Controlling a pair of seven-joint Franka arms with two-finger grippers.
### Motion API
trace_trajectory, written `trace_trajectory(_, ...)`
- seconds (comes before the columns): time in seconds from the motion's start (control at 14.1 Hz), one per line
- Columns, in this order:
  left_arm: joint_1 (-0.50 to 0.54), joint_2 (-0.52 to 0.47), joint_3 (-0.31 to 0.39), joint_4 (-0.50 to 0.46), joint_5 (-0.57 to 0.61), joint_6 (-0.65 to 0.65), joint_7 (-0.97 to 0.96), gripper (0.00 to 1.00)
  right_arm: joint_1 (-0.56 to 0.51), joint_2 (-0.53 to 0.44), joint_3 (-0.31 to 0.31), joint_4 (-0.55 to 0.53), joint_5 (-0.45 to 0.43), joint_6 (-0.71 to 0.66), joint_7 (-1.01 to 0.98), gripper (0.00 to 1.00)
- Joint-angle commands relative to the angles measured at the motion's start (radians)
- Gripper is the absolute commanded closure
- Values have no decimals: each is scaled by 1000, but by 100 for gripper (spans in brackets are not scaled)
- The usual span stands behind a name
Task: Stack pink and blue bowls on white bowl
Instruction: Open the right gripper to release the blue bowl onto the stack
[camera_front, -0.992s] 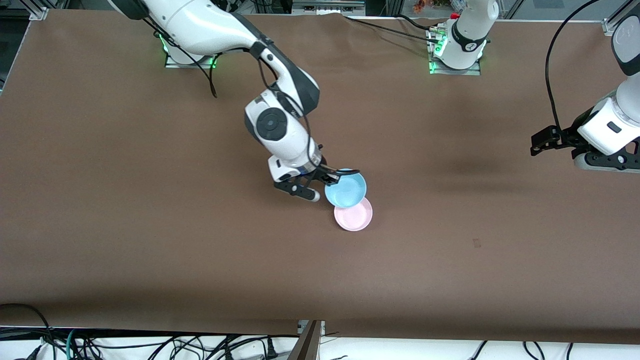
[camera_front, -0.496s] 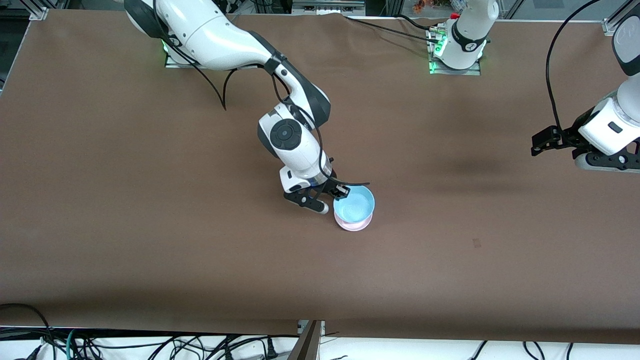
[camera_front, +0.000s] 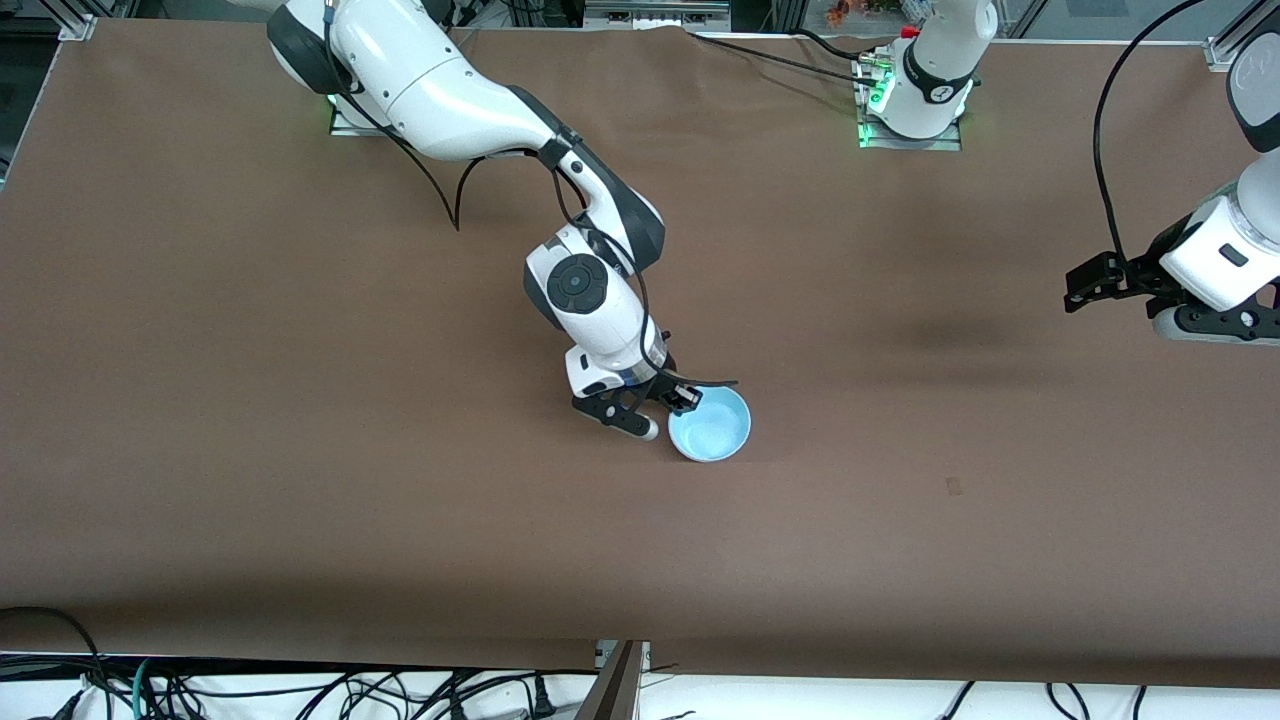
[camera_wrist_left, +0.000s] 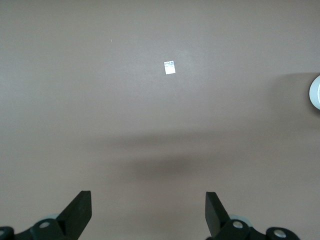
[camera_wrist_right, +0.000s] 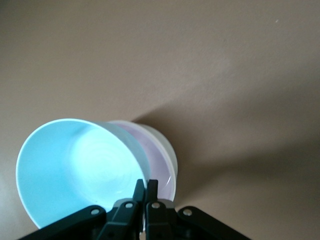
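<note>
My right gripper (camera_front: 685, 398) is shut on the rim of the light blue bowl (camera_front: 710, 424) at mid-table. In the front view the blue bowl covers the pink bowl completely. In the right wrist view my right gripper (camera_wrist_right: 145, 182) pinches the rim of the blue bowl (camera_wrist_right: 80, 170), which sits tilted over the pink bowl (camera_wrist_right: 161, 167). A pale whitish rim (camera_wrist_right: 171, 150) shows around the pink bowl; it looks like the white bowl beneath. My left gripper (camera_front: 1215, 328) waits open and empty over the left arm's end of the table, and its own view (camera_wrist_left: 147, 200) shows it wide apart.
A small white tag (camera_wrist_left: 170, 67) lies on the brown table (camera_front: 300, 450), also seen in the front view (camera_front: 953, 486). The bowl stack's edge (camera_wrist_left: 316, 92) shows in the left wrist view. Cables hang along the table's front edge.
My right gripper has carried the blue bowl toward the front camera and down over the pink bowl, which is now covered. The left arm has not moved.
</note>
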Motion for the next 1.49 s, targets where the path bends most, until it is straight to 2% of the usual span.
trace_trajectory(0.0,11,-8,-3,-13,-31,16,31,0,12,23,-13,39,-23,1,17,100)
trace_trajectory(1.28,11,-9,-3,-14,-31,14,31,0,33,31,-27,34,-44,-8,20,100)
trace_trajectory(1.35,11,-9,-3,-14,-31,14,31,0,33,31,-27,34,-44,-8,22,94)
trace_trajectory(1.42,11,-9,-3,-14,-31,14,31,0,33,31,-27,36,-44,-8,23,74)
